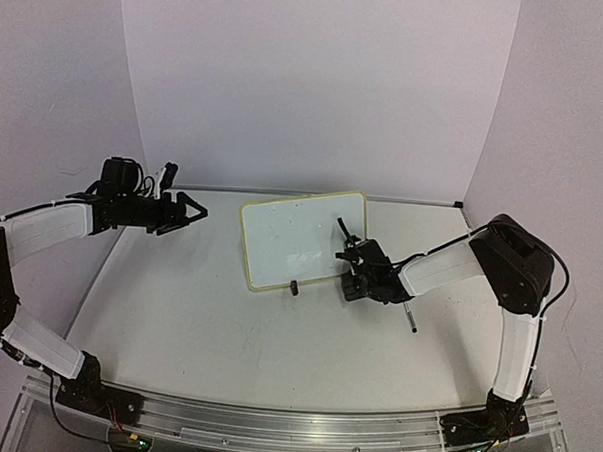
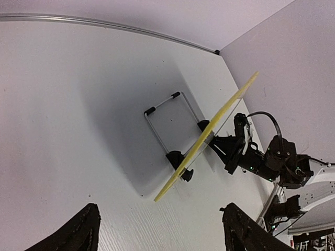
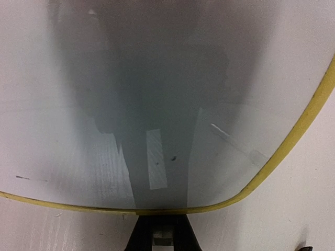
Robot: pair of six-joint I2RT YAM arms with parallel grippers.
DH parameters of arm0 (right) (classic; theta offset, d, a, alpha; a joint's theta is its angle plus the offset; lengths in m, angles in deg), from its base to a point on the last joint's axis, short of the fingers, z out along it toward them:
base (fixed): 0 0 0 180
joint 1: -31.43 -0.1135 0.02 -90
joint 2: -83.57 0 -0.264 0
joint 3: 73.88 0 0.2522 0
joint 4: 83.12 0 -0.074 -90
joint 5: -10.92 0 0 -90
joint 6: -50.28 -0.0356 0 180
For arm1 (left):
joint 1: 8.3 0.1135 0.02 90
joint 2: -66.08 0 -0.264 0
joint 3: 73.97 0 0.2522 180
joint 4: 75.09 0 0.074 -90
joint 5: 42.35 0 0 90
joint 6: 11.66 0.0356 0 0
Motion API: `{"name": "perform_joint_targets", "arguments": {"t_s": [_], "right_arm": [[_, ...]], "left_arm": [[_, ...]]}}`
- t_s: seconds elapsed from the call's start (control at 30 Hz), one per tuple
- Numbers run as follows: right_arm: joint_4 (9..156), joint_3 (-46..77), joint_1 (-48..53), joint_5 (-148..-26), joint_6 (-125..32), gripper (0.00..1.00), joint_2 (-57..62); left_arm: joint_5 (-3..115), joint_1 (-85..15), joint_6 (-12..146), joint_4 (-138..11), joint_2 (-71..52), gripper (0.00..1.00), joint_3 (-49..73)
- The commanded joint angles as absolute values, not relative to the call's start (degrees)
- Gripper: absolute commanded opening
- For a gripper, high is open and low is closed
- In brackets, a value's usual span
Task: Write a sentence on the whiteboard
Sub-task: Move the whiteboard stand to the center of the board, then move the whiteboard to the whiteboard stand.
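Top external — whiteboard (image 1: pixel 296 236) propped up; right hand (image 1: pixel 348 256) closed on its edge.

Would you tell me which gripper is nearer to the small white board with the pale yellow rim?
The right. The right gripper, holding the board's edge, is right at the whiteboard near its lower right corner; the left gripper hangs well off its left side.

Left hand (image 1: pixel 194 216) raised, spread wide; right hand (image 1: pixel 350 260) low, pinched closed.

glossy whiteboard (image 3: pixel 78 104), matt table (image 1: pixel 217 332)
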State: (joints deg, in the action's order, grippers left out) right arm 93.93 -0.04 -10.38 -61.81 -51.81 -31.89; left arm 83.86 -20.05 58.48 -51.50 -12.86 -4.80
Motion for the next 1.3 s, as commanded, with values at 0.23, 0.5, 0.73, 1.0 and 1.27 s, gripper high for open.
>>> {"name": "perform_joint_targets", "arguments": {"t_s": [0.23,0.5,0.73,1.0,1.27], "right_arm": [[93.2,-5.3,-10.2,-62.7,-51.9,0.61,-22.5],[87.8,-9.5,-8.4,-59.8,-53.2,0.79,-13.6],[87.4,-12.4,-2.4,-62.3,-55.8,0.84,-9.2],[87.3,-14.4,3.6,-66.5,-57.4,0.85,-7.2],[87.3,-15.9,4.2,-66.8,-58.0,0.85,-4.7]], "left_arm": [[87.6,-29.8,64.0,-53.1,-18.8,0.75,-4.5],[78.0,-34.2,64.6,-52.7,-23.8,0.64,-1.3],[67.0,-38.1,63.6,-52.9,-27.2,0.55,2.2],[64.3,-39.8,62.7,-53.2,-29.3,0.42,4.8],[63.4,-40.8,62.2,-51.7,-31.8,0.35,7.9]]}}
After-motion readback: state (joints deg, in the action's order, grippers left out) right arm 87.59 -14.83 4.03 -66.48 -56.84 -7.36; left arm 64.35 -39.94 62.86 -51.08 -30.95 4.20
